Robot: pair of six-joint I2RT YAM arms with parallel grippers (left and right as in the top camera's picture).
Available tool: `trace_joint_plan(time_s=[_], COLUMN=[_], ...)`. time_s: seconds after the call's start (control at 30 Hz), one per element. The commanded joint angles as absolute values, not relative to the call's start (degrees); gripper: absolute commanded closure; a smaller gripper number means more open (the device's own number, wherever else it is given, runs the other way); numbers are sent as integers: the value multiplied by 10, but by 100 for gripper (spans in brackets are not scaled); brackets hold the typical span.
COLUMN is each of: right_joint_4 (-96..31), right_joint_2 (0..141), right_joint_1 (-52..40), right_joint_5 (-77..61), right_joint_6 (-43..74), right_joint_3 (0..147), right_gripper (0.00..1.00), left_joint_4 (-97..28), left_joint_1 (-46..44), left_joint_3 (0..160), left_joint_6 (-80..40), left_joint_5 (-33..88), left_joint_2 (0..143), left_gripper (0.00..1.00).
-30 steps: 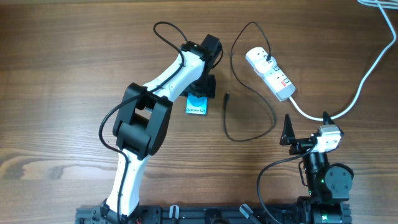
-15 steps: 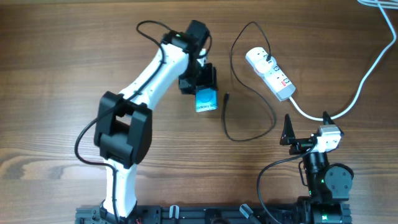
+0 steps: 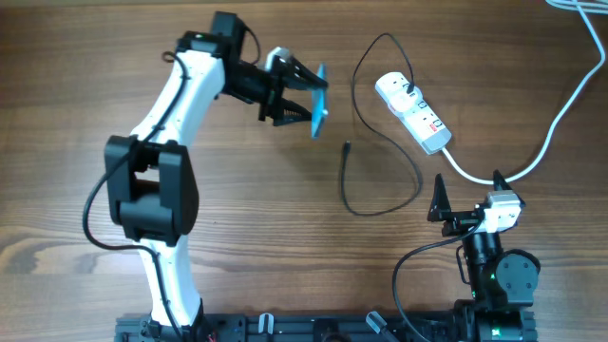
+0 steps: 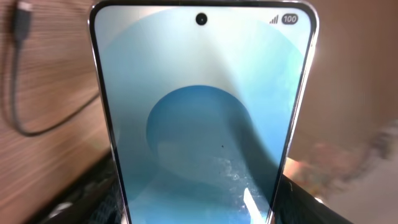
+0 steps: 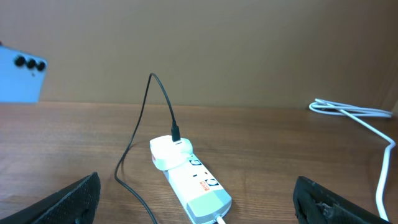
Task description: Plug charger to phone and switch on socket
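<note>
My left gripper is shut on the phone and holds it lifted off the table on edge. In the left wrist view the phone's blue screen fills the frame between the fingers. The charger, a thin black cable, loops on the table with its plug tip below and right of the phone, and the tip shows at the wrist view's top left. The white socket strip lies at the right, also in the right wrist view. My right gripper is open and empty, well above the table at the right.
A thick white cord runs from the socket strip to the top right corner. A white adapter with the black cable is plugged into the strip's far end. The wooden table spreads all around.
My left arm has lifted the phone off the table, turned it on edge and swung up. The right arm has not moved.
</note>
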State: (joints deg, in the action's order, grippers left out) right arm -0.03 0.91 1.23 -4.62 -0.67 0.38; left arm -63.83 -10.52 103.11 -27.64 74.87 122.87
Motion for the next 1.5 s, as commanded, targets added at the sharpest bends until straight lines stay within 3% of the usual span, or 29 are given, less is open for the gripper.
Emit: trace_joint_plan(time_s=[0.0,0.3,0.37,0.5,0.57,0.63,0.67,0.77,0.83,0.93,1.0,1.07,1.2,1.3,1.33,1.4,1.47], right_joint_4=[1,1,8,19,19,31,58,216,221,36,-154,-352,-591,-654,-641,-569,-524], right_joint_2=[6,6,6,6,6,6,6,6,8,40,93,198,406,502,521,540,560], right_joint_1=[15,15,15,15,15,15,15,15,15,15,15,15,15,15,14,-4,-62], right_joint_5=[-39,-40,-96,-352,-380,-376,-380,-419,-424,-415,-350,-241,-116,-157,-221,-381,-371], right_joint_6=[1,3,57,451,659,797,804,774,771,617,478,349,220,286,290,190,216], right_joint_3=[3,3,3,3,3,3,3,6,36,181,298,444,667,766,779,780,780], right_gripper=[0,0,0,1,0,0,0,0,1,1,1,1,1,0,1,3,3], left_joint_4=[-637,-639,-639,-639,-639,-641,-641,-641,-641,-641,-641,-641,-641,-641,-641,-641,-641], left_joint_1=[-72,-36,-36,-36,-36,-36,-36,-36,-36,-36,-36,-36,-36,-36,-36,-36,-36], left_joint_3=[1031,1031,1031,1031,1031,1031,1031,1031,1031,1031,1031,1031,1031,1031,1031,1031,1031], left_joint_6=[-314,-384,-384,-384,-385,-384,-384,-384,-384,-384,-384,-384,-384,-384,-384,-384,-384], left_joint_5=[841,841,850,882,883,886,888,889,896,896,896,896,896,896,896,896,896], left_joint_2=[1205,1205,1205,1205,1205,1205,1205,1205,1205,1205,1205,1205,1205,1205,1205,1205,1205], left_gripper=[36,35,35,36,36,36,36,36,36,36,36,36,36,36,36,36,36])
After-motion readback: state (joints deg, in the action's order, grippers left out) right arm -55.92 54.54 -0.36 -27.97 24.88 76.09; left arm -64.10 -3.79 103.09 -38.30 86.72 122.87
